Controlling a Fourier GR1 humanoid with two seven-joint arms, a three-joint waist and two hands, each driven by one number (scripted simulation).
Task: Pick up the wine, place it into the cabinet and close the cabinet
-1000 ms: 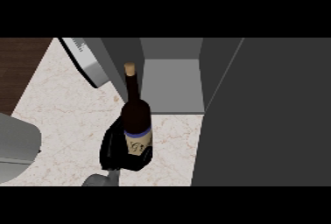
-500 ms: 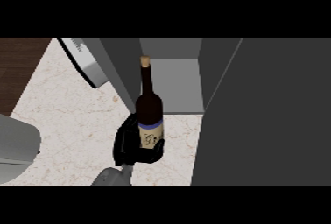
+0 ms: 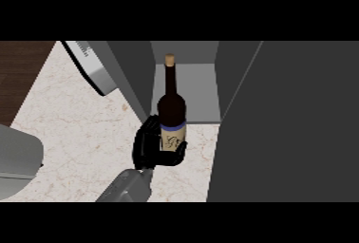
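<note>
The wine bottle [image 3: 171, 107] is dark, with a tan cork end, a blue band and a cream label. It stands upright, its neck rising in front of the cabinet's open compartment [image 3: 200, 92]. My right hand [image 3: 151, 147] is shut on the bottle's lower body, with fingers wrapped round the label from the left. The bottle's base is hidden by the hand. The cabinet door [image 3: 91, 69] stands swung open at the right. My left hand does not show.
The marble counter [image 3: 77, 128] spreads to the left of the hand. The dark cabinet door [image 3: 294, 123] fills the right side. At the left edge lies a grey rounded object. Dark wood floor [image 3: 21, 71] shows at the upper left.
My right hand has carried the bottle rightward and farther from me, so that its neck now stands before the open compartment.
</note>
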